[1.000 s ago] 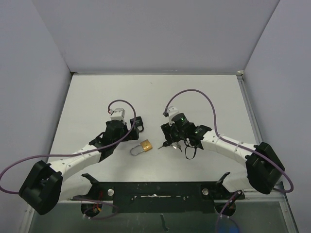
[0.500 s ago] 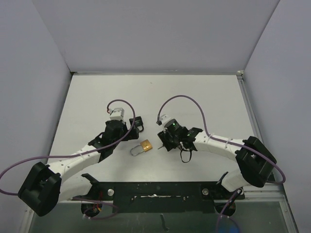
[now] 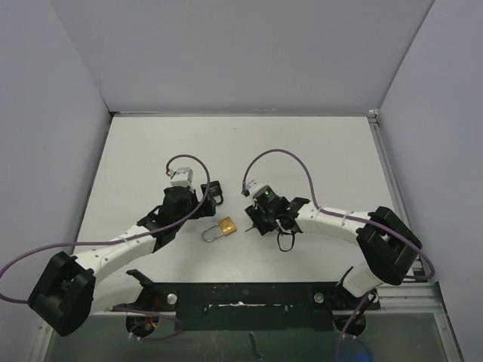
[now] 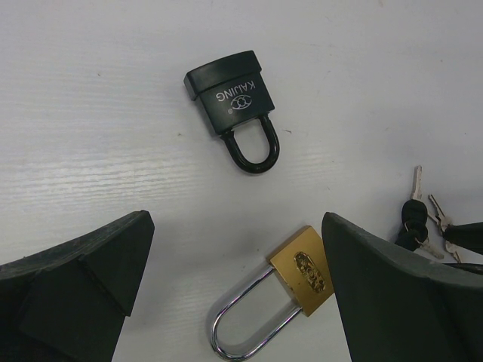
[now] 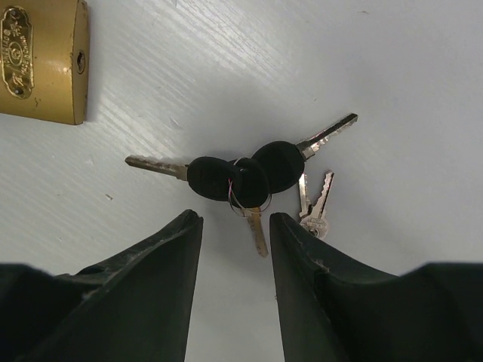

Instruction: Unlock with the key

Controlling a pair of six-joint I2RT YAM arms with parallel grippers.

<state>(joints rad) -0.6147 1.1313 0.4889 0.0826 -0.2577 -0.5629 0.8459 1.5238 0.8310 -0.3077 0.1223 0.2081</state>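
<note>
A brass padlock [image 3: 226, 226] with a steel shackle lies flat on the white table between the arms. It also shows in the left wrist view [image 4: 306, 275] and the right wrist view [image 5: 41, 64], keyhole side facing the keys. A bunch of keys [image 5: 241, 177] with black heads lies just right of it, also in the left wrist view [image 4: 419, 219]. My right gripper [image 5: 235, 219] is open, low over the table, its fingertips just short of the keys, holding nothing. My left gripper [image 4: 235, 226] is wide open and empty above the brass padlock.
A black padlock [image 4: 230, 94] marked KAIJING lies shut on the table beyond the brass one, near my left gripper [image 3: 205, 211]. Two small silver keys [image 5: 313, 207] lie beside the bunch. Grey walls enclose the table on three sides.
My right arm has swung left, bringing its gripper closer to the keys and the brass padlock. The left arm and both padlocks have not moved.
</note>
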